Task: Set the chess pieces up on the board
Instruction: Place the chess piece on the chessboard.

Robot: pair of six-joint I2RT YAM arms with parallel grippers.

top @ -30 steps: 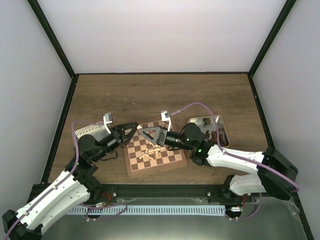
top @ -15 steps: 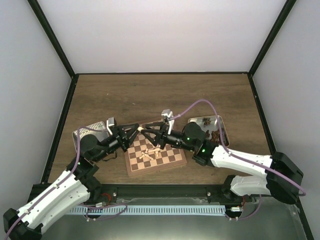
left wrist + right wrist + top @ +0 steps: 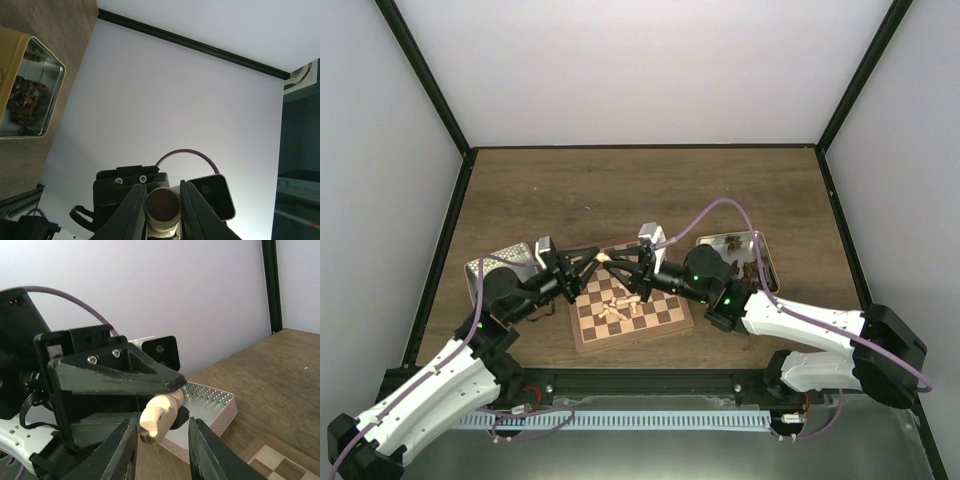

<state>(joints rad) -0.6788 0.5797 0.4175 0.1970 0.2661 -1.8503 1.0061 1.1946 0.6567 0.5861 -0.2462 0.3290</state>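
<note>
**Mid-air transfer above the far edge of the chessboard (image 3: pixel 630 337).** The left end effector (image 3: pixel 162 192) is clamped on one pale chessman (image 3: pixel 163 207). The right end effector (image 3: pixel 162 442) stands open, and its fingers appear to flank the piece without touching it. The likely hazard is a release before the right fingers close, which would drop the piece onto the toppled cream chessmen (image 3: pixel 623 303) heaped mid-board. The held chessman is carved wood, notched and irregular, with a dark circular base. Such a shape could pivot between flat plastic fingers.
</note>
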